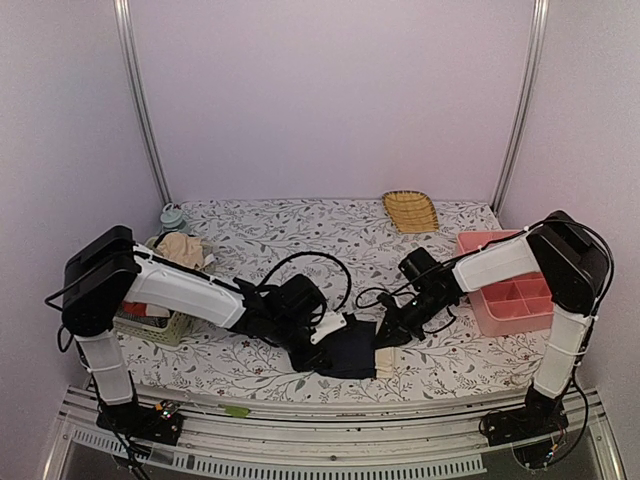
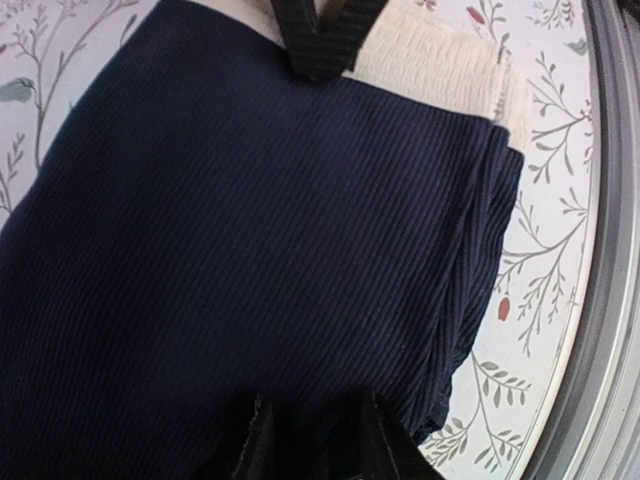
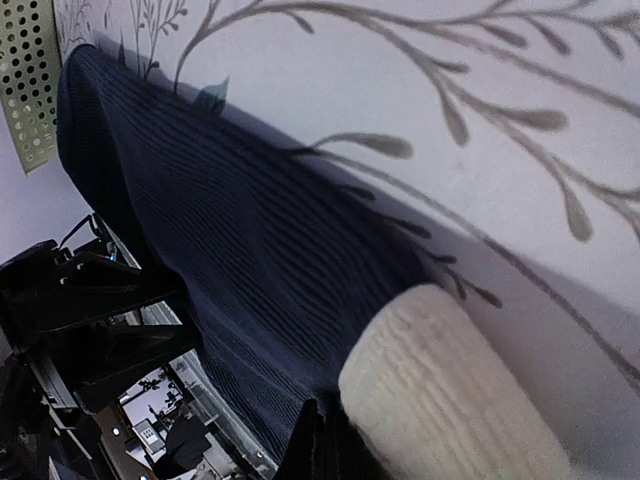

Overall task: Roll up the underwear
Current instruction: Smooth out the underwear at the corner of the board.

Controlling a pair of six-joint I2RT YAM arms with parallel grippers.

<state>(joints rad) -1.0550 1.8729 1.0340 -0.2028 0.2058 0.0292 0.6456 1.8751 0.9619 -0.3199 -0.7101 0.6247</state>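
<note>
Closest to me is the metal rail (image 1: pixel 330 425) at the table's near edge, with both arm bases bolted to it. On the left side of the floral tablecloth (image 1: pixel 300 230) stands a pale mesh basket (image 1: pixel 160 325); a beige cloth (image 1: pixel 180 248) is heaped on top of it and a bit of red cloth (image 1: pixel 135 309) shows inside. A small pale green container (image 1: pixel 172 215) stands just behind the basket.

The left gripper (image 1: pixel 318 345) is down on the left part of the dark underwear (image 1: pixel 350 358), which lies flat near the front edge between the two arms. From the left wrist, its fingers (image 2: pixel 380 440) sit on the ribbed fabric, and they are parted. The underwear's own cream ribbed band (image 2: pixel 440 65) lies at its right edge. The right gripper (image 1: pixel 385 335) is there, its fingertips meeting where dark meets cream; whether cloth is caught between them I cannot tell.

Farther back sits a yellow woven tray (image 1: pixel 410 211), and at far right a pink compartment tray (image 1: pixel 512 297).
</note>
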